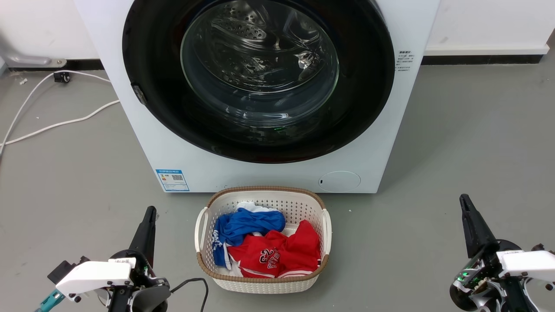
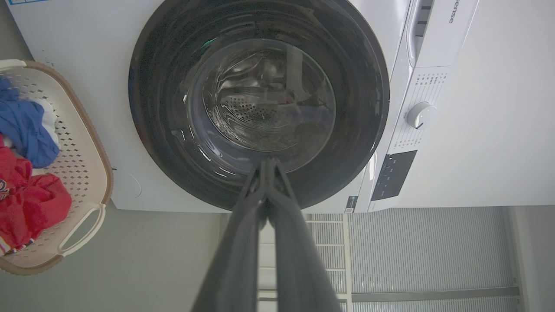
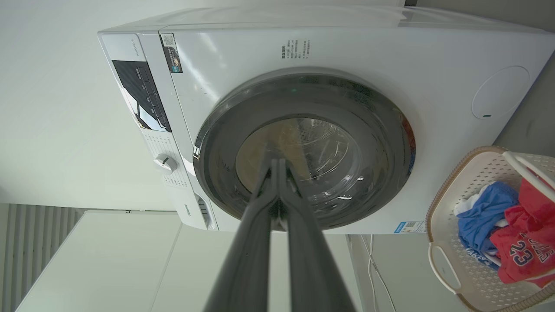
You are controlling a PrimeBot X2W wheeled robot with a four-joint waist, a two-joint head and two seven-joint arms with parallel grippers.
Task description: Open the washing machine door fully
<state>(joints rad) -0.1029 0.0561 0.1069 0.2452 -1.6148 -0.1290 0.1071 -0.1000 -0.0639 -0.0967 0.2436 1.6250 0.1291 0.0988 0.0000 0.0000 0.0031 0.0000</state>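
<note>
Zero progress visible. Ahead of both pincers and well apart from them: the large round washing machine door (image 1: 260, 73), glossy black rim around bulging clear glass, apparently flush and shut on the white machine front. Left pincer (image 1: 150, 213) closed, long dark fingers pressed together on nothing; right pincer (image 1: 465, 201) likewise closed and empty. Between the two pincers, nearer the left one: a white perforated plastic laundry basket (image 1: 262, 189) with a brown rim, holding red and blue garments. Left to do, by judgement: reach the rim, find a hold, swing the door all the way out.

From the head view, both pincers at once, plus a small grey notch (image 1: 138, 94) on the rim's edge toward the left pincer, perhaps the handle. From the left wrist view, beyond the closed fingers (image 2: 234, 260), a round white control knob (image 2: 419, 115) and dark panel past the door's far side, cropped off in the head view. From the right wrist view, the same knob, and the rim seen obliquely, no gap discernible.
</note>
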